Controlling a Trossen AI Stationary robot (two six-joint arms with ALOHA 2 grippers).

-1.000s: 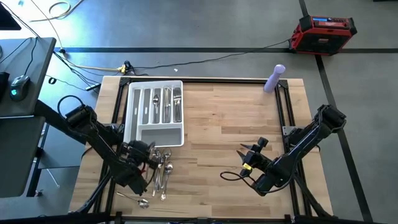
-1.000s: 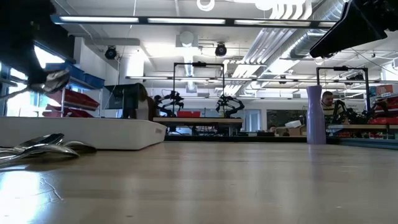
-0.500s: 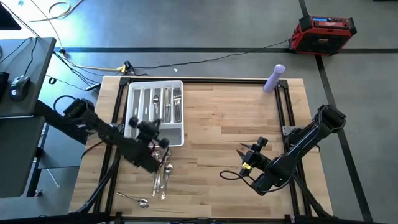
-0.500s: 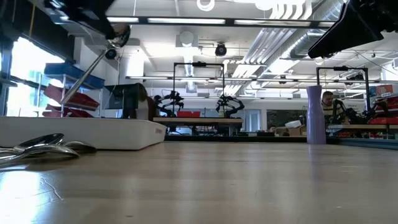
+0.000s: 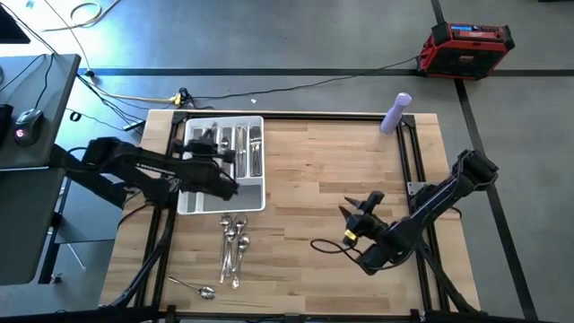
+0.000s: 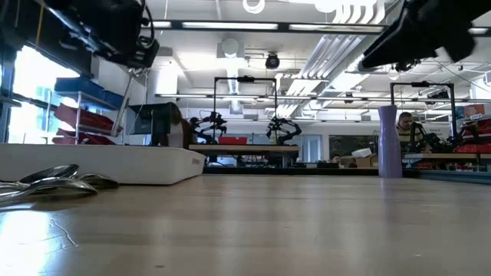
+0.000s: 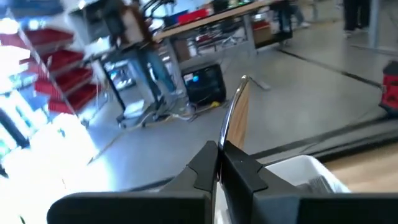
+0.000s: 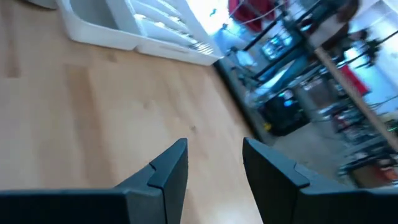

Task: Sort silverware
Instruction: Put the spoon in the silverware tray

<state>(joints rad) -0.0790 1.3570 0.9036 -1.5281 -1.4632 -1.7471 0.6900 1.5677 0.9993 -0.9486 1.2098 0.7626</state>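
My left gripper (image 5: 204,144) (image 7: 217,149) hovers over the white compartmented tray (image 5: 193,196) at the far left, shut on one long piece of silverware (image 7: 237,109) (image 6: 126,100). Sorted silverware (image 5: 248,148) lies in the tray's long compartments. A loose heap of silverware (image 5: 233,244) rests flat on the wood just near of the tray, and a single spoon (image 5: 203,290) lies by the near edge. At the near right my right gripper (image 5: 357,208) (image 8: 214,155) hangs open above bare wood, with nothing between its fingers. My left gripper pinches the piece of silverware between its two shut fingers (image 7: 205,165). The bowl end (image 7: 239,99) sticks out past the fingertips, and the thin handle hangs down below the gripper. The fingers hide the held part. The piece is lifted clear, above the tray.
A purple bottle (image 5: 395,112) (image 6: 388,142) stands at the far right corner. A black frame rail (image 5: 296,114) runs along the table's far edge. Bare wood lies between the tray and my right gripper. A red case (image 5: 466,45) sits on the floor beyond.
My left gripper has risen from the loose heap near the tray and swung toward the far edge, ending over the tray. It has turned on the way and stayed shut on the piece, which is lifted clear. My right gripper has rolled slightly in place.
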